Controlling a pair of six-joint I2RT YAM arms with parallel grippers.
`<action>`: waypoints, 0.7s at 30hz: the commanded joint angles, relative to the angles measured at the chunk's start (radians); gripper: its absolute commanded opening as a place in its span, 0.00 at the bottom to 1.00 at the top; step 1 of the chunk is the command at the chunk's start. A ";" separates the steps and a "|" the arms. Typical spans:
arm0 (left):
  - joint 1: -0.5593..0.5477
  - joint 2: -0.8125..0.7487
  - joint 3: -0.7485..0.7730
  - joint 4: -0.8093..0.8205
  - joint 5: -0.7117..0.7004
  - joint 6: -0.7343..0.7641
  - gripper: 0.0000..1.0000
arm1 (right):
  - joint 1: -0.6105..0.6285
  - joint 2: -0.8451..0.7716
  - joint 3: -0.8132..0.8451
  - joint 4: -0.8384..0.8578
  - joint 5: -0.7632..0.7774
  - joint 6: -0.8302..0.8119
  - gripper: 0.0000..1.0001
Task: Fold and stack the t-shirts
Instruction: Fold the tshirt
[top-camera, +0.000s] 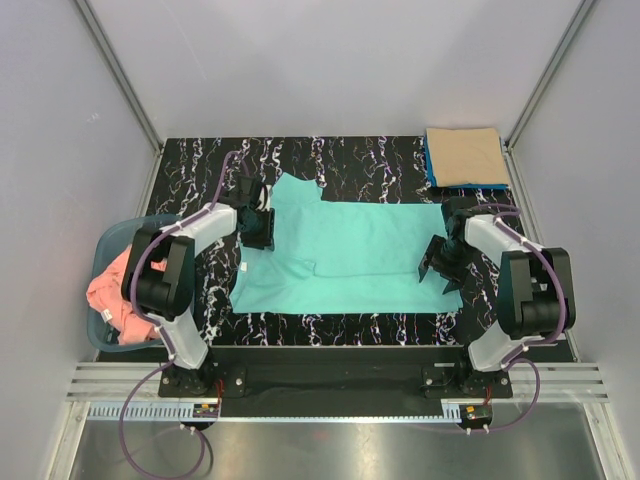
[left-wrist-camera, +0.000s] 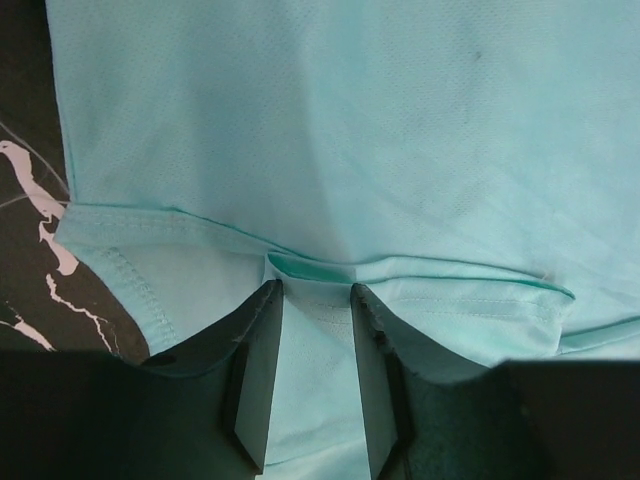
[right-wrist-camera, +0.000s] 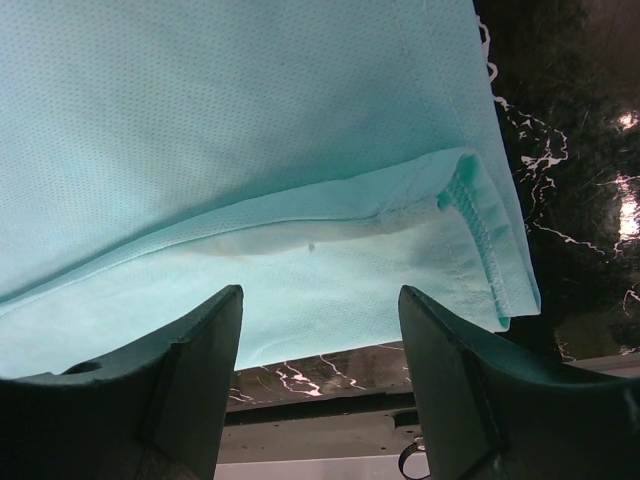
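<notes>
A turquoise-green t-shirt (top-camera: 360, 250) lies spread on the black marbled table (top-camera: 350, 160), with a fold across its middle. My left gripper (top-camera: 258, 232) sits at the shirt's left edge. In the left wrist view the shirt (left-wrist-camera: 350, 130) fills the frame, and the gripper (left-wrist-camera: 313, 288) is partly open with flat cloth lying between the jaws by a folded hem. My right gripper (top-camera: 438, 268) is at the shirt's right edge. In the right wrist view it (right-wrist-camera: 320, 290) is wide open and empty over the shirt's doubled hem (right-wrist-camera: 250, 120).
A folded tan-beige shirt (top-camera: 465, 155) lies on a blue shirt (top-camera: 431, 165) at the back right corner. A blue-grey basket (top-camera: 108, 240) off the table's left edge holds a salmon pink shirt (top-camera: 112, 290). The table's front edge runs just below the turquoise shirt.
</notes>
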 joint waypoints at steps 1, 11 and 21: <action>-0.002 0.024 0.045 0.036 0.011 0.016 0.38 | -0.009 0.013 0.029 0.005 0.002 -0.013 0.70; -0.008 -0.005 0.055 -0.010 -0.046 -0.008 0.28 | -0.012 0.029 0.035 0.002 -0.002 -0.018 0.70; -0.014 -0.022 0.033 -0.014 -0.070 -0.016 0.17 | -0.014 0.026 0.024 -0.010 0.014 -0.015 0.71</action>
